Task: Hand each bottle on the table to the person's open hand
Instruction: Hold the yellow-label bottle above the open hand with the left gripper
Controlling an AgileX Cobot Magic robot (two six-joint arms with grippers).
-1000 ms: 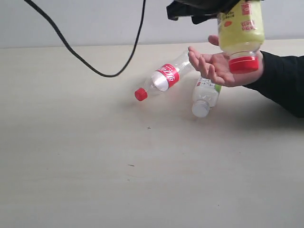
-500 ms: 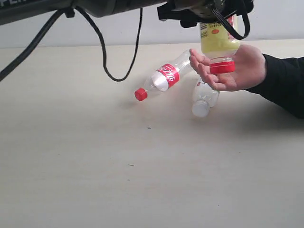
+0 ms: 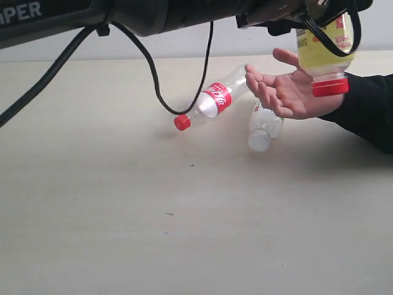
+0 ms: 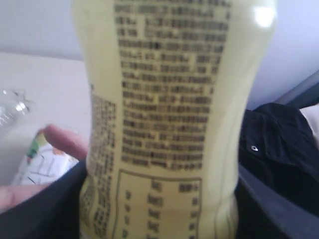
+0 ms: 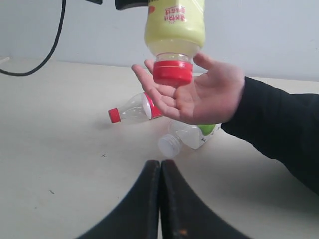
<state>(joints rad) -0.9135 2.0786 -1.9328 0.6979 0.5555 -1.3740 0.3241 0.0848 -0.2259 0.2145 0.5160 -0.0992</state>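
The yellow bottle (image 3: 322,52) hangs upside down, red cap (image 3: 330,87) lowest, with my left gripper (image 3: 318,18) shut on its body (image 4: 169,119). Its cap sits just above the wrist side of the person's open hand (image 3: 285,92), palm up (image 5: 204,97). On the table (image 3: 123,215) lie the clear bottle with red cap and label (image 3: 212,101) and one whitish bottle (image 3: 264,126), partly under the hand. The second whitish bottle is out of view. My right gripper (image 5: 160,167) is shut on nothing, low over the table, short of the whitish bottle (image 5: 187,137).
My left arm (image 3: 153,12) spans the top of the exterior view, and its black cable (image 3: 153,80) droops to the table near the clear bottle's cap. The person's black sleeve (image 3: 368,107) lies along the table's right side.
The yellow bottle first swung left over the palm, then moved right, toward the wrist. The hand's fingers have spread and tilted. More of the left arm has come into view.
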